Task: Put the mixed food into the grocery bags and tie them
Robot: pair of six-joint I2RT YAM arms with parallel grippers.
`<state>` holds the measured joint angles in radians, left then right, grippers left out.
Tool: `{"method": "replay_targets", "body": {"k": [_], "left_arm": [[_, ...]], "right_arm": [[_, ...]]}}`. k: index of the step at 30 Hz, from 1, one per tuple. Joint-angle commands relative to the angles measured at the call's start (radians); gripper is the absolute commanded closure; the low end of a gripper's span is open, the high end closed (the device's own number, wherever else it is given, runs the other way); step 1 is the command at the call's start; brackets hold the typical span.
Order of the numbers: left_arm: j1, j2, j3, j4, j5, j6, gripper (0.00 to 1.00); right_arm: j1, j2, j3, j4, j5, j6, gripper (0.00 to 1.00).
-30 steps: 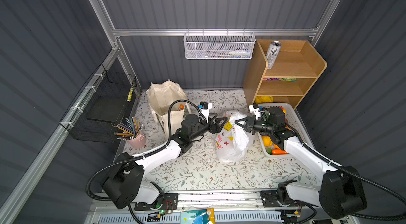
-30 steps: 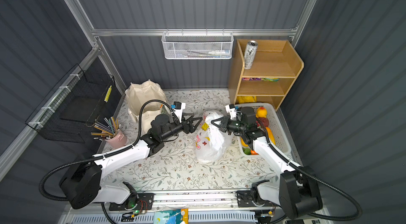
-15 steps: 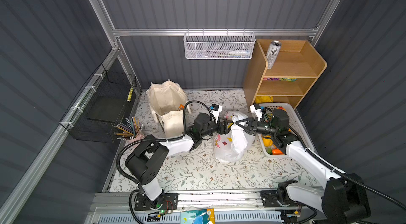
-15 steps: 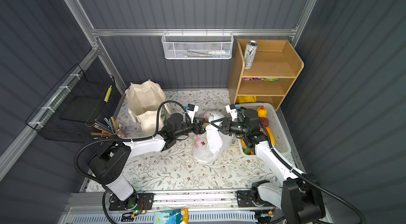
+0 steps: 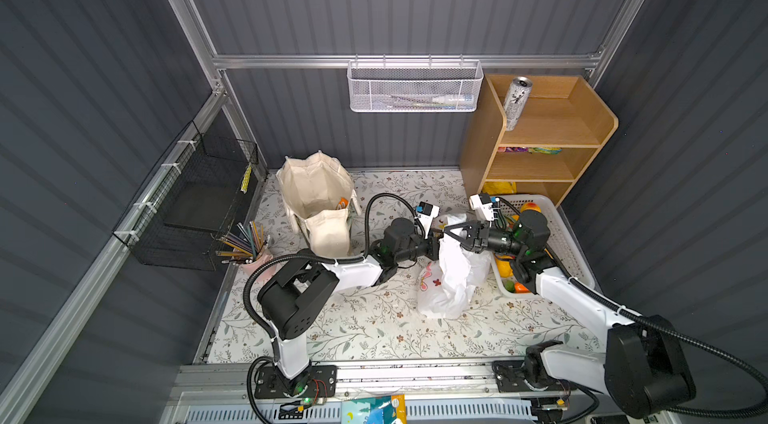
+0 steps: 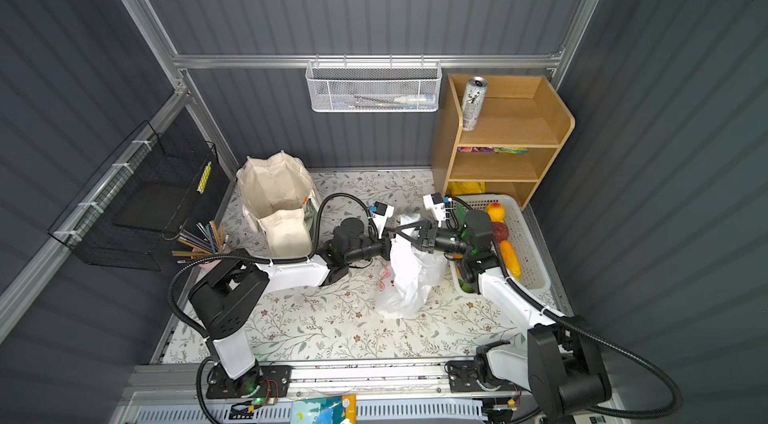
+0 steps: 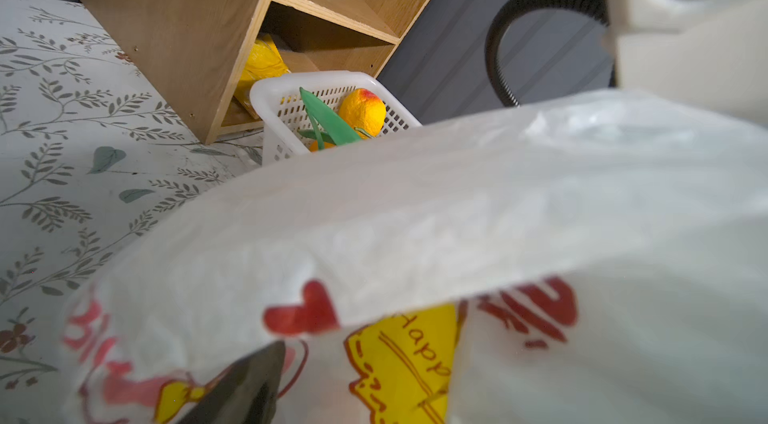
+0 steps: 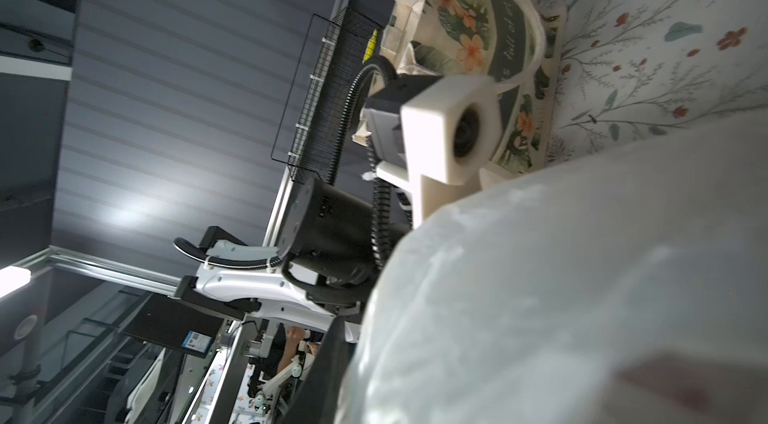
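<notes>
left tool [image 5: 435, 240] and right tool [image 5: 454, 233], jaws apart, meet at the plastic bag's [image 5: 453, 280] top on a flowered surface [image 5: 374, 328], grey walls.

White arm links [image 5: 582, 301], black joints [image 5: 401, 230], ribbed cables [image 5: 370, 214]

Both arms stretched low, wrists level, grippers nearly tip to tip. Left gripper [image 5: 435, 241] jaws wide, tips hidden. Right gripper [image 5: 454, 233] jaws partly parted.

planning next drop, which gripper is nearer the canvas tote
Left. The left gripper is between the canvas tote and the plastic bag; the right gripper is above the bag, farther off.
</notes>
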<state>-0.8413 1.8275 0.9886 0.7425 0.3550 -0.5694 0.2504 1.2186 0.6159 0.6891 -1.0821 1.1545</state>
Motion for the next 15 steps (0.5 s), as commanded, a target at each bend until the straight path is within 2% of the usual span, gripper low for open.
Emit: {"method": "replay_targets", "body": {"k": [1,6,9,12,14,15], "left_arm": [[-0.011,0.035,0.036,0.011,0.028,0.009,0.24],[-0.031,0.059,0.075,-0.038,0.031,0.039,0.24],[-0.034,0.061,0.084,-0.060,0.015,0.046,0.24],[-0.033,0.024,0.058,-0.091,-0.059,0.061,0.23],[-0.031,-0.022,0.023,-0.127,-0.126,0.083,0.21],[-0.030,-0.047,0.003,-0.132,-0.157,0.090,0.20]], "right_arm": [[0.008,0.005,0.013,0.104,-0.029,0.007,0.68],[0.022,0.032,0.022,0.132,-0.012,0.006,0.65],[0.026,0.041,0.028,0.147,-0.008,0.007,0.67],[0.025,0.034,0.033,0.161,-0.012,0.007,0.80],[0.021,0.028,0.038,0.156,-0.018,0.006,0.97],[0.019,0.026,0.039,0.156,-0.024,0.007,1.00]]}}
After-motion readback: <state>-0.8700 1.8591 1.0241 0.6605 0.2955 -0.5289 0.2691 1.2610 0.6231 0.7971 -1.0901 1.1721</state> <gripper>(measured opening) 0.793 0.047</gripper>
